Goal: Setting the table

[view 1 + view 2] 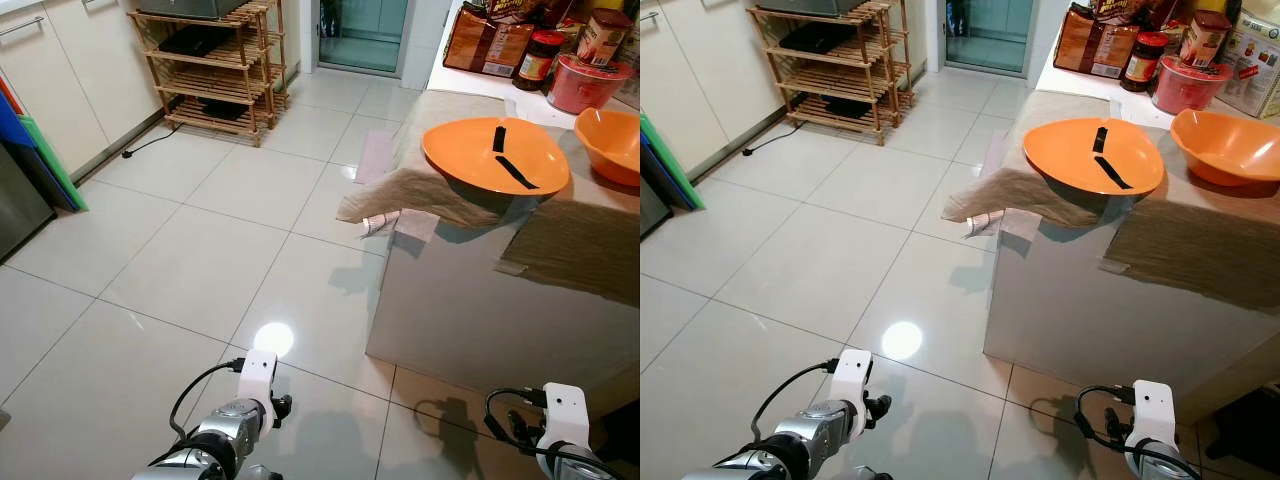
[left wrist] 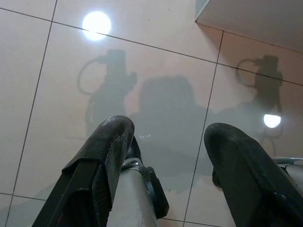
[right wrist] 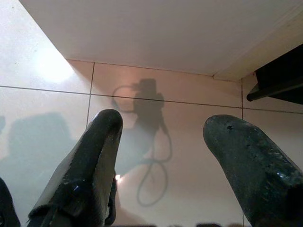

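Both tools, left and right, hang released over floor tiles beside the table holding orange bowls.

Both silver arms hang low at the robot's sides, the left gripper and the right gripper each pointing downward with black fingers spread apart.
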Controlling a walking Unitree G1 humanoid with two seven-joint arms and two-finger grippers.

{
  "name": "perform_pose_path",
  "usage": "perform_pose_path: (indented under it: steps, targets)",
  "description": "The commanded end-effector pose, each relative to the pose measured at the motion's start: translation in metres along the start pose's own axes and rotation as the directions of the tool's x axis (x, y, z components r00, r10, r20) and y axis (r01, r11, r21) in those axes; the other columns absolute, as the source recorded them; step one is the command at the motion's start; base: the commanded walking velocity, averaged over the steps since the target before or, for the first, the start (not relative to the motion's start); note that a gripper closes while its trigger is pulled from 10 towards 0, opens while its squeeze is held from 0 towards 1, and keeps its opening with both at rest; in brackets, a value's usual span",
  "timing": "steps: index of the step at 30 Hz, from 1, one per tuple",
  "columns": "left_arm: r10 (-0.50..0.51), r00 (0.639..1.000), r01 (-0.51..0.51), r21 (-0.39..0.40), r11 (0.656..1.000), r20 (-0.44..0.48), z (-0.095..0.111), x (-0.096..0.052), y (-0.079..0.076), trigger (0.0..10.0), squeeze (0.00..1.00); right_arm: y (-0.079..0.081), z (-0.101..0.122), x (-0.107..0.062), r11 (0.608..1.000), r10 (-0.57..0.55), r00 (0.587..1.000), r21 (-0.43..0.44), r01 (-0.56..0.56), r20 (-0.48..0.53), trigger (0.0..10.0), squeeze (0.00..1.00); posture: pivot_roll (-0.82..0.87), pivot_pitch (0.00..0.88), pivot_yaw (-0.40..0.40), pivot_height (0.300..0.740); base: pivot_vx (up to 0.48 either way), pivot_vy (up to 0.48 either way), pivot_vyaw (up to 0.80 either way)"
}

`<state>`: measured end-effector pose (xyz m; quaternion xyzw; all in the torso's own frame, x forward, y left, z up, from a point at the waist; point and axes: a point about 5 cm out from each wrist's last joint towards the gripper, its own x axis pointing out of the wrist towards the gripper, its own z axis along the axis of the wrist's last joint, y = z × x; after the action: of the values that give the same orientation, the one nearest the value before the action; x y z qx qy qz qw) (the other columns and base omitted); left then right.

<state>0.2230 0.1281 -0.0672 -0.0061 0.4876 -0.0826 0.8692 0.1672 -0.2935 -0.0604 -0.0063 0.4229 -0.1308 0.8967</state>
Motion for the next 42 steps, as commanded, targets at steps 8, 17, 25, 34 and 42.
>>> perform_pose_path:
  steps: [8,17,25,34,42]
  targets:
    - [0.005,1.000,-0.005,0.009,1.000,0.022,0.0064,-0.0001,0.0008,10.0,0.00,0.0014,-0.0033,-0.0002,1.000,0.004,1.000,0.012,-0.003,-0.016,10.0,0.00,-0.07,0.000,0.013,0.740,0.000,0.000,0.00]
    - [0.002,1.000,-0.003,0.022,1.000,0.023,0.0066,-0.0001,0.0011,10.0,0.00,0.0051,-0.0037,0.0003,1.000,0.009,1.000,0.014,-0.009,-0.017,10.0,0.00,-0.08,0.000,0.018,0.740,0.000,0.000,0.00]
    - [0.002,1.000,-0.003,0.021,1.000,0.022,0.0059,-0.0001,0.0010,10.0,0.00,0.0048,-0.0047,0.0001,1.000,0.007,1.000,0.011,-0.007,-0.021,10.0,0.00,-0.07,0.000,0.015,0.740,0.000,0.000,0.00]
    - [0.006,1.000,-0.006,0.027,1.000,0.022,0.0055,-0.0002,0.0021,10.0,0.00,0.0033,-0.0030,0.0004,1.000,0.005,1.000,0.010,-0.005,-0.021,10.0,0.00,-0.08,0.000,0.016,0.740,0.000,0.000,0.00]
    - [0.006,1.000,-0.006,0.029,1.000,0.022,0.0050,-0.0003,0.0024,10.0,0.00,0.0088,-0.0041,0.0010,1.000,0.011,1.000,0.007,-0.011,-0.024,10.0,0.00,-0.08,0.000,0.017,0.740,0.000,0.000,0.00]
